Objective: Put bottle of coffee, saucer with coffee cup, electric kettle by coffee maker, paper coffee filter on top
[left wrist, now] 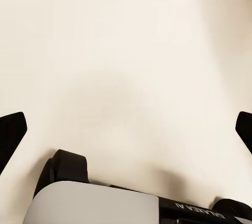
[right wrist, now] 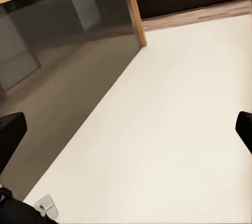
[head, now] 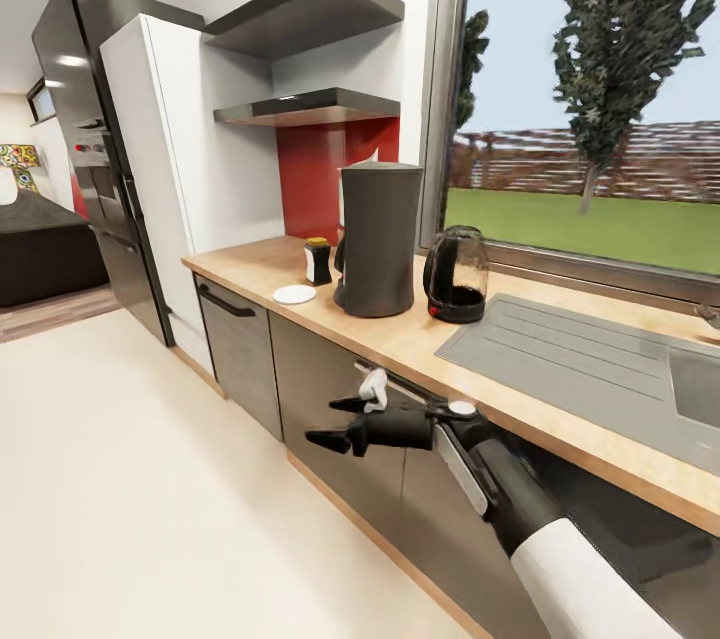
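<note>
Right gripper (head: 338,421) hangs in front of the lower cabinets, below the countertop's (head: 560,419) front edge, fingers spread wide and gripping nothing; a small white part of it rides beside its wrist. My left gripper (left wrist: 126,129) is spread wide too, over bare floor. On the counter stand coffee bottle (head: 318,261), saucer (head: 294,294), coffee maker (head: 377,239) and kettle (head: 456,275), clustered as the station wants.

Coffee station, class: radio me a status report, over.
Left pincer open, right pincer open. Coffee maker, bottle, kettle on countertop; saucer bare. Right pincer below counter edge, by cabinet fronts.
</note>
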{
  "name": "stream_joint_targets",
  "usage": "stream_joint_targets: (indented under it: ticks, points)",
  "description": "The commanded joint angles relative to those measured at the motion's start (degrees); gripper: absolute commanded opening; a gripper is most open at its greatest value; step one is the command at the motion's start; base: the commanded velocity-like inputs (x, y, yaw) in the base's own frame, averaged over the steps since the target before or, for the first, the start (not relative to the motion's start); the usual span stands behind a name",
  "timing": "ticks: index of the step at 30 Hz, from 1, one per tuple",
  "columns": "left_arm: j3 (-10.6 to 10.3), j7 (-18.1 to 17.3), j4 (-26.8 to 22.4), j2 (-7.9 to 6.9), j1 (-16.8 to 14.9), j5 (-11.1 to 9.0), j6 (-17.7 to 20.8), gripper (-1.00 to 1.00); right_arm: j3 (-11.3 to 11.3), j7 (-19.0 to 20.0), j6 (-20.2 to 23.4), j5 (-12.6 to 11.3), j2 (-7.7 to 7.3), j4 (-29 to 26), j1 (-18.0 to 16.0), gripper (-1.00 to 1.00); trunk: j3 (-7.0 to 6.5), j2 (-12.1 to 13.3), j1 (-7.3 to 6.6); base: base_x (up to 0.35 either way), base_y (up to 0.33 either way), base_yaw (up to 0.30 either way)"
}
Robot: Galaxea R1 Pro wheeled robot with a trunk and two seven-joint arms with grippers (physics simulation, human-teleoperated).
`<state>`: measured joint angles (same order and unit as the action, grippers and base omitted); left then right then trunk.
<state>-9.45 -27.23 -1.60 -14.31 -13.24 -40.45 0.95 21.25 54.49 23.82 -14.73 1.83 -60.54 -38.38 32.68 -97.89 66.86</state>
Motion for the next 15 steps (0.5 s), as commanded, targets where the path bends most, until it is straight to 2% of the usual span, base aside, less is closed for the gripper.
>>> stream_joint_targets:
  ticks: [1,4,7,9,15]
  points:
    - [-0.5,-0.2,0.0,0.0,0.0,-0.6,0.1,1.0,0.0,0.0,-0.1,-0.5,-0.04,0.6,0.3,1.0,0.06,0.0,-0.01,0.0,0.0,0.0]
    - [-0.5,-0.2,0.0,0.03,0.0,-0.6,0.1,1.0,0.1,0.2,-2.2,-0.4,-0.14,4.0,1.2,1.0,0.06,0.0,-0.01,0.0,0.0,0.0]
    - [-0.5,-0.2,0.0,0.06,0.0,-0.6,0.1,1.0,0.0,3.1,-6.4,-0.4,-0.55,11.1,2.1,1.0,0.06,0.0,-0.01,0.0,0.0,0.0]
    - [-0.5,-0.2,0.0,0.06,0.0,-0.6,0.1,1.0,0.0,3.8,-7.4,-0.4,-0.75,12.6,2.2,1.0,0.06,0.0,-0.01,0.0,0.0,0.0]
    - [-0.5,-0.2,0.0,0.07,0.0,-0.6,0.1,1.0,0.0,8.0,-17.0,-0.5,-3.45,29.1,2.4,1.0,0.06,0.0,-0.01,0.0,0.0,0.0]
